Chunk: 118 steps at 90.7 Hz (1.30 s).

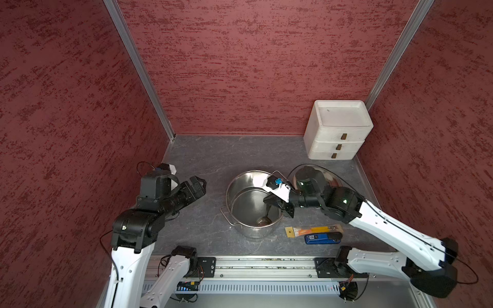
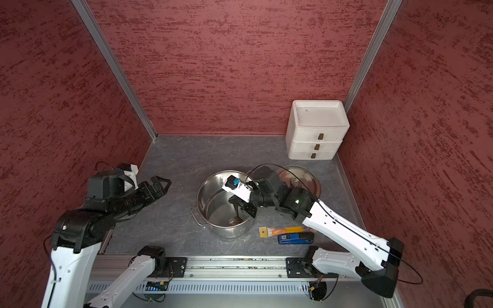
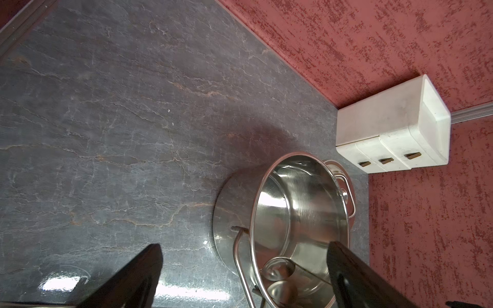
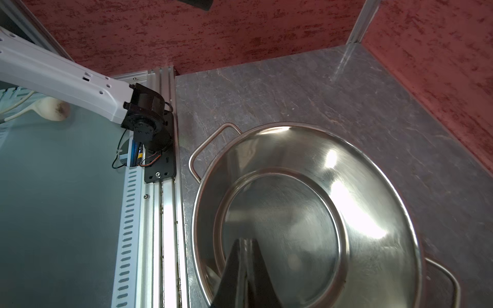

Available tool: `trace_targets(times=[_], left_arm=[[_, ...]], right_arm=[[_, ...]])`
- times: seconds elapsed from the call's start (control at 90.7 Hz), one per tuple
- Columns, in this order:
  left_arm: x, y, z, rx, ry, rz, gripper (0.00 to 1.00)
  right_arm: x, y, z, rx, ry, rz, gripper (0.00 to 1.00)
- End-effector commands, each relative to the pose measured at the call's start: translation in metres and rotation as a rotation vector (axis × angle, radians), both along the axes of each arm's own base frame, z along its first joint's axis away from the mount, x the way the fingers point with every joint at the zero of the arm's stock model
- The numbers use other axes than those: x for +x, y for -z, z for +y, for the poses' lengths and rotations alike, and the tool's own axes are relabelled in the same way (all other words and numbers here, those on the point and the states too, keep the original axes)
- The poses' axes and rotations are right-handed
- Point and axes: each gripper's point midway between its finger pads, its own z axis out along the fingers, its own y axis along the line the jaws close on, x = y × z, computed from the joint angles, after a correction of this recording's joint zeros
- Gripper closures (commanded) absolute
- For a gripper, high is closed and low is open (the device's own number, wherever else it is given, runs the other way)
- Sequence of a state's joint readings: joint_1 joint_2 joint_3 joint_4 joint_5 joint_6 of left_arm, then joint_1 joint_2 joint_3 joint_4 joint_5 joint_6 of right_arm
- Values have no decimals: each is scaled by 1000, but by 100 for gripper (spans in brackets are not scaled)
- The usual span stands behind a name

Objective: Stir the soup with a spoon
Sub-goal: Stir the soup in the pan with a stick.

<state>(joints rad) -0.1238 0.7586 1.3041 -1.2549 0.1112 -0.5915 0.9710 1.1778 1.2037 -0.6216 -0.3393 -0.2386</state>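
Note:
A shiny steel pot (image 1: 240, 186) (image 2: 210, 186) stands mid-table. No soup shows in it; its inside looks like bare metal. The spoon's small round bowl (image 1: 262, 220) (image 2: 234, 220) rests on the pot floor near the front wall, its thin handle rising to my right gripper (image 1: 269, 203) (image 2: 236, 203). That gripper hangs over the pot's right side, shut on the handle; in the right wrist view the jaws (image 4: 245, 242) pinch a thin metal strip above the pot (image 4: 360, 213). My left gripper (image 1: 198, 184) (image 2: 162, 184) (image 3: 245, 246) is open, left of the pot and apart from it. The spoon bowl (image 3: 278, 268) shows there too.
The pot's lid (image 1: 333, 176) (image 2: 304, 181) lies behind my right arm. A white three-drawer box (image 1: 337, 130) fills the back right corner. An orange-and-yellow packaged tool (image 1: 312, 230) and a blue-and-black gadget (image 1: 322, 238) lie front right of the pot. Red walls enclose three sides.

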Motion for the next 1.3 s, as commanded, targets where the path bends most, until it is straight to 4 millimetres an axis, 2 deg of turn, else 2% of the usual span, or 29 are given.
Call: trace_targets(times=[0.0,0.154,0.242,0.309,0.397,0.485,0.617,0.837,0.926,1.014,1.047,1.146,1.289], left_arm=[[-2,-18,6,-1,-38,-76,0],[-11,-14,9,2,-45,-65,0],[-15,-14,10,6,-48,-65,0],[-17,-14,11,10,-48,-66,0],[-20,-15,11,10,-50,-69,0],[-22,-15,10,3,-46,-69,0],[-23,-16,10,1,-44,-67,0],[-17,-15,8,-1,-37,-67,0],[-13,-15,6,-4,-30,-64,0],[-8,-15,5,-6,-25,-68,0],[-7,-15,4,-7,-23,-69,0],[-3,-12,3,-6,-16,-62,0],[3,-9,1,-9,-10,-56,0]], right_arm=[[0,-19,36,67,-51,-28,100],[20,-26,80,78,-82,-68,100],[41,-17,106,31,-69,-68,100],[57,-16,117,6,-45,-84,100],[84,-11,121,-20,10,-105,100],[111,-8,115,-41,76,-118,100],[138,-10,93,-59,159,-134,100],[172,-19,24,-69,338,-128,100],[173,-17,-4,-86,391,-119,100],[162,-15,-27,-99,399,-112,100],[154,-21,-35,-93,396,-121,100],[130,-16,-49,-108,355,-98,100],[84,-16,-52,-46,230,-12,100]])
